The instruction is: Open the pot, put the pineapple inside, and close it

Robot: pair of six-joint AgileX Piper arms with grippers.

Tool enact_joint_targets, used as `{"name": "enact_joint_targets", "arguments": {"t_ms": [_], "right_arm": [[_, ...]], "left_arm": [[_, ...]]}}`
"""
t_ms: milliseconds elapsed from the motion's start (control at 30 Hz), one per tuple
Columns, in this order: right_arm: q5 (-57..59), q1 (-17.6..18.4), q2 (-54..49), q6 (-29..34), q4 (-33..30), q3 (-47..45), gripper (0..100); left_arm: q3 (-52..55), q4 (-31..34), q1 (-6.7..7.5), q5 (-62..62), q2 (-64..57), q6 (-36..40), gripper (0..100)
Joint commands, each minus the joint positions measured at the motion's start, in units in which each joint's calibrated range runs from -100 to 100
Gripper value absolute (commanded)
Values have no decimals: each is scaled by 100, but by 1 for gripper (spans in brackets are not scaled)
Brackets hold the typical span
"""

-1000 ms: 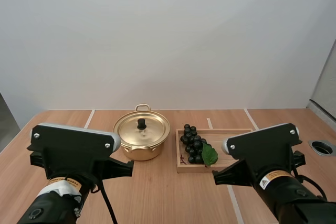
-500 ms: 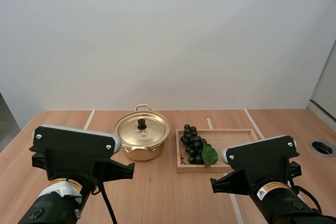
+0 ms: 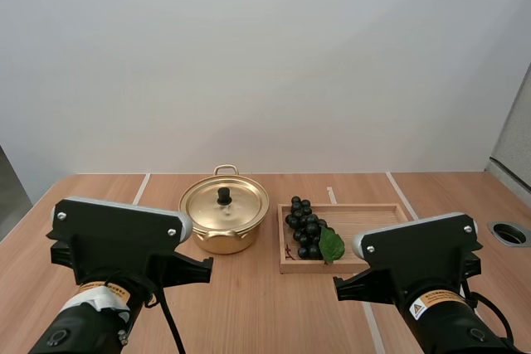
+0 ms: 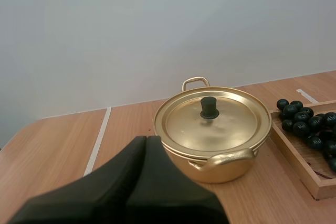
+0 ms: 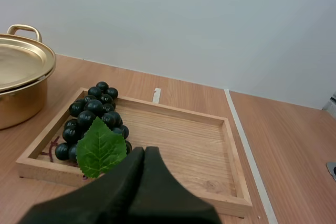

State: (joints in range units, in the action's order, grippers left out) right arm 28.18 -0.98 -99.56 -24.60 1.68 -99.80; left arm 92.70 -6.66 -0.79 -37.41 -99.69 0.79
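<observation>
A golden pot stands on the table with its lid on; the lid has a black knob. To its right a bunch of dark grapes with a green leaf lies at the left end of a wooden tray. No pineapple is in sight. My left gripper is shut on nothing, high above the table and short of the pot. My right gripper is also shut on nothing, just in front of the tray and beside the grapes.
Both arms hang over the table's near edge. A round metal-rimmed hole sits in the tabletop at the far right. The tray's right half is bare wood.
My right arm has sunk a little toward the near edge of the table. The left arm, pot, grapes and tray have stayed put.
</observation>
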Motion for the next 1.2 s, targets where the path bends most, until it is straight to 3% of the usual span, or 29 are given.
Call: {"name": "enact_joint_targets", "arguments": {"t_ms": [0, 200, 800, 933, 1167], "right_arm": [[-40, 18, -44, -1, 25, -20, 0], [320, 17, -44, -1, 566, -20, 0], [460, 17, -44, -1, 517, -20, 0], [460, 17, -44, -1, 517, -20, 0], [460, 17, -44, -1, 517, -20, 0]], "left_arm": [[21, 3, 41, 53, -31, 91, 0], [21, 3, 41, 73, -31, 303, 0], [21, 26, 41, 91, -31, 179, 0], [21, 26, 41, 938, -31, 179, 0], [387, 26, 41, 981, -31, 179, 0]]}}
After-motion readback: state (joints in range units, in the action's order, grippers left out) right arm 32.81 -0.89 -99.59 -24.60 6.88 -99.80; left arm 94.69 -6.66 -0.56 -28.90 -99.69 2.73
